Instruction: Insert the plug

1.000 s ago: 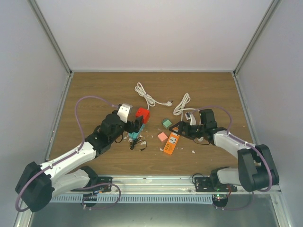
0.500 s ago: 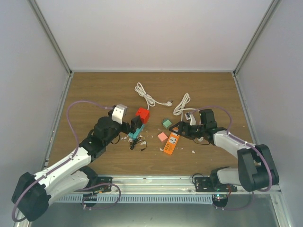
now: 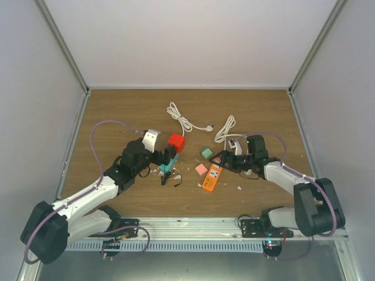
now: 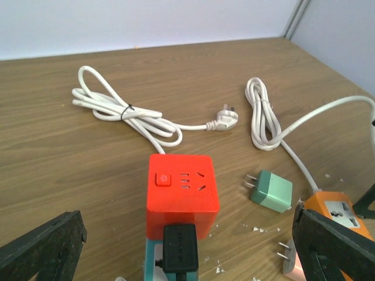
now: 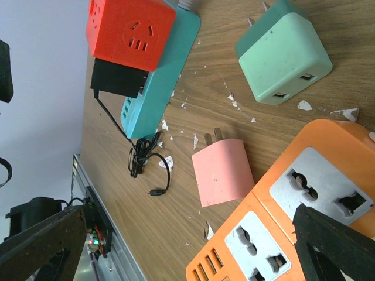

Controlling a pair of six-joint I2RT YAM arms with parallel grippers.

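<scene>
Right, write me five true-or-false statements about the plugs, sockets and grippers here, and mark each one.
1. The mint-green two-prong adapter is plugged into the orange plastic power strip. False: it lies loose on the wooden table, apart from the strip.
2. The red cube socket has a power button on its top face. True.
3. The pink plastic adapter lies beside the orange strip, prongs bare. True.
4. The left gripper is shut on the red cube. False: it is open and holds nothing.
5. The white plug of the coiled white cable lies free on the table. True.
</scene>
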